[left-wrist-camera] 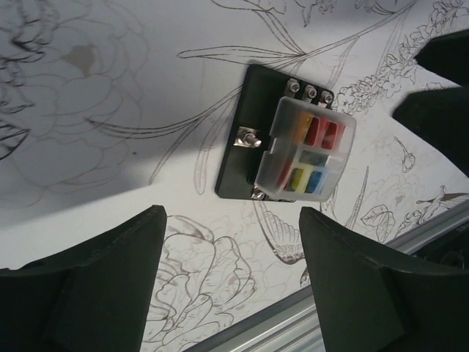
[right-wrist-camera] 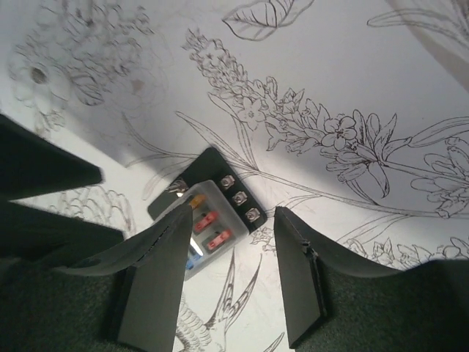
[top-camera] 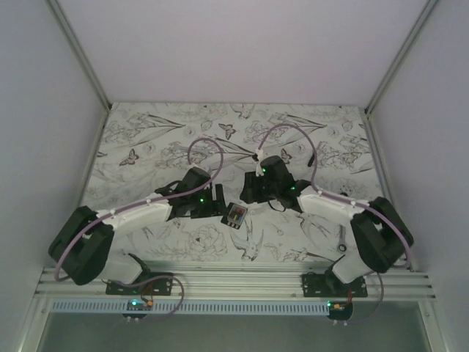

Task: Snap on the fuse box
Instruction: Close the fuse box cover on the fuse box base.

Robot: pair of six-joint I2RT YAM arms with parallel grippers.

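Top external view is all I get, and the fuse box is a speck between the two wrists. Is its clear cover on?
Observer: Yes, the clear cover sits over the coloured fuses on the fuse box; clicked home, I cannot tell.
Operator: Is either gripper holding it?
Observer: No; the left gripper is open, short of the box.
Operator: And the right?
Observer: The right gripper is open too; one finger hides part of the cover.

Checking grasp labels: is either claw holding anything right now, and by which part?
Nothing held. Left claw and right claw both open; fuse box lies flat on the table, ungripped.
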